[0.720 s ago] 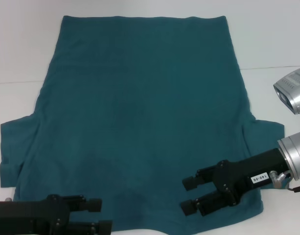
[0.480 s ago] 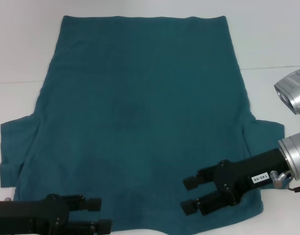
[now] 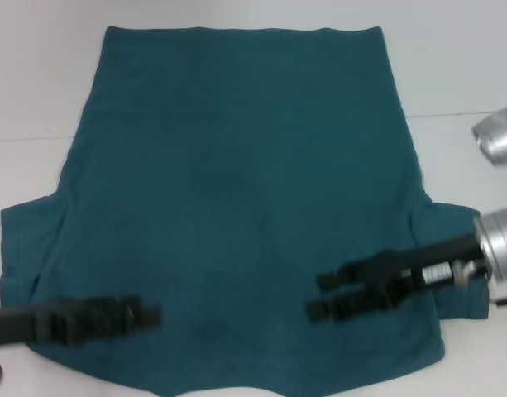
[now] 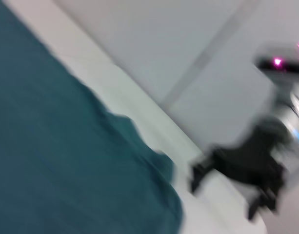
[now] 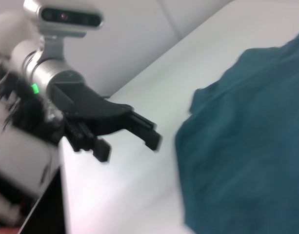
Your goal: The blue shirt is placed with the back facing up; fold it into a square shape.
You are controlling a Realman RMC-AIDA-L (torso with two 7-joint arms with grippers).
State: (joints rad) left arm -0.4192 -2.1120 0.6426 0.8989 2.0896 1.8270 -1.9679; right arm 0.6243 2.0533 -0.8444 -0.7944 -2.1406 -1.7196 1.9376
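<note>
— Lying flat and unfolded, the blue shirt [image 3: 236, 207] is spreading across the white table [image 3: 38, 74], back side up, hem at the far end and collar edge nearest the robot. Are you seeing any fold in it?

— None. Both sleeves are sticking out sideways from the shirt's body, one toward the robot's left, one toward its right. So, judging by how it is lying, the folding is not begun; every fold is left to make.

— And where are the arms sitting relative to the shirt?

— The left gripper [image 3: 150, 314] is hovering over the shirt's near left corner, by the shoulder. The right gripper [image 3: 319, 296] is hanging over the near right part, just inward of the right sleeve.

— Are they holding cloth?

— Not that I can see. The right gripper's two fingers are showing as separate bars with a gap between them, so its jaws are spread. The left one is smeared, but its jaws are spread too.

— Next step, in your view?

— Probably taking hold of a sleeve or the near edge, then folding inward.
</note>
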